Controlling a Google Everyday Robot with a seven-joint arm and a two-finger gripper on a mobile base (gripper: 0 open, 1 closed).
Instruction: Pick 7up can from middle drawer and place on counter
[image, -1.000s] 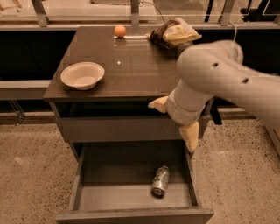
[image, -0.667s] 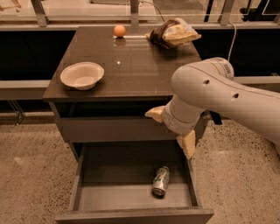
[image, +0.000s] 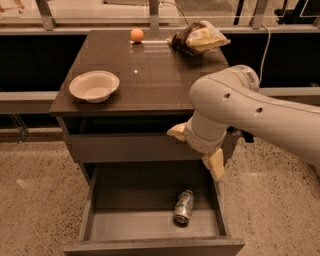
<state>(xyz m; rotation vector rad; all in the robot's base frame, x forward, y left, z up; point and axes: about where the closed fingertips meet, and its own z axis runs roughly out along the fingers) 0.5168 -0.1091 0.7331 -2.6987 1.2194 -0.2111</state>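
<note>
The 7up can (image: 183, 206), silvery with a green-and-white label, lies on its side on the floor of the open middle drawer (image: 125, 226), right of centre. The counter (image: 150, 75) is the dark glossy top of the cabinet. My gripper (image: 197, 149) hangs from the big white arm in front of the upper drawer front, above and slightly right of the can, apart from it. Its two cream fingers (image: 216, 163) stand spread apart with nothing between them.
On the counter stand a white bowl (image: 94, 85) at the left, an orange (image: 136, 34) at the back, and a crumpled chip bag (image: 199, 36) at the back right. My white arm (image: 260, 115) reaches in from the right. Speckled floor surrounds the cabinet.
My arm and gripper have moved a little down, closer over the open drawer. The can has not moved.
</note>
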